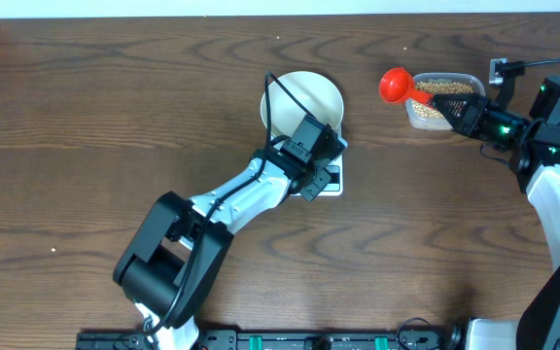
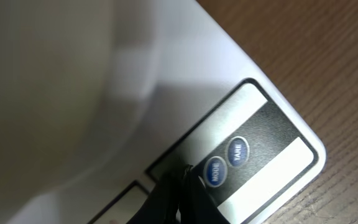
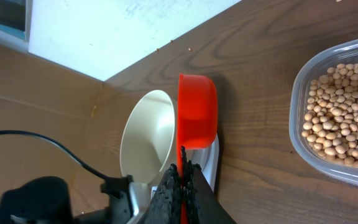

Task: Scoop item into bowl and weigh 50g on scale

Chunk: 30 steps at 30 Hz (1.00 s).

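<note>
White bowl (image 3: 145,137) on the scale (image 2: 229,68) sits just beyond the left gripper (image 2: 182,180), which is pinched shut and empty, its tips seemingly touching beside the MODE button (image 2: 213,171). This is likely zeroing before filling. The right gripper (image 3: 182,180) clamps the red scoop (image 3: 196,106). Next comes dipping into the tub (image 3: 297,124) of beans (image 3: 340,112) on its right.

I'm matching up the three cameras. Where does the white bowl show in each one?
Overhead: the bowl sits at top centre.
Left wrist: the bowl is the blurred white wall filling the left side.
Right wrist: the bowl is lower left of centre, beside the red scoop.
Shared landmark: the scale, its end showing by the bowl in every view.
</note>
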### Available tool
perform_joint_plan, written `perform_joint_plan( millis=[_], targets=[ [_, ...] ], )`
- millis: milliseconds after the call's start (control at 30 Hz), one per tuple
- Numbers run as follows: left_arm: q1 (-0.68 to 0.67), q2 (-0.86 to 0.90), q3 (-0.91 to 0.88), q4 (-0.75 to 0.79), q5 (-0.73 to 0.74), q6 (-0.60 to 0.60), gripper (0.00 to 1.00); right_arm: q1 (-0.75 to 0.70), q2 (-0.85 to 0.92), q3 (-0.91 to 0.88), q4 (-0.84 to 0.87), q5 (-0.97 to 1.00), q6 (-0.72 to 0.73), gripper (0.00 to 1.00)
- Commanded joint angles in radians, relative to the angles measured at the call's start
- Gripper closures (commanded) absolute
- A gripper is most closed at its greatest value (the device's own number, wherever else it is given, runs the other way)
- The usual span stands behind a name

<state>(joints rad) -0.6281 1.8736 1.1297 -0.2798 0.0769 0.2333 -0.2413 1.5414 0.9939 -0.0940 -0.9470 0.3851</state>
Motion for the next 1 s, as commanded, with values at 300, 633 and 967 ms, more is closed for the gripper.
perform_joint_plan(
  millis=[300, 633, 967],
  targets=[
    [0.010, -0.192, -0.008, 0.012, -0.017, -0.005, 0.93, -0.009, -0.012, 0.012, -0.003, -0.005, -0.017, 0.99],
    [0.010, -0.103, -0.013, -0.007, 0.010, -0.014, 0.93, -0.009, -0.012, 0.012, -0.004, -0.005, -0.017, 0.99],
    [0.010, 0.018, -0.013, -0.017, 0.009, -0.013, 0.93, -0.009, -0.012, 0.012, -0.009, -0.006, -0.017, 0.99]
  ],
)
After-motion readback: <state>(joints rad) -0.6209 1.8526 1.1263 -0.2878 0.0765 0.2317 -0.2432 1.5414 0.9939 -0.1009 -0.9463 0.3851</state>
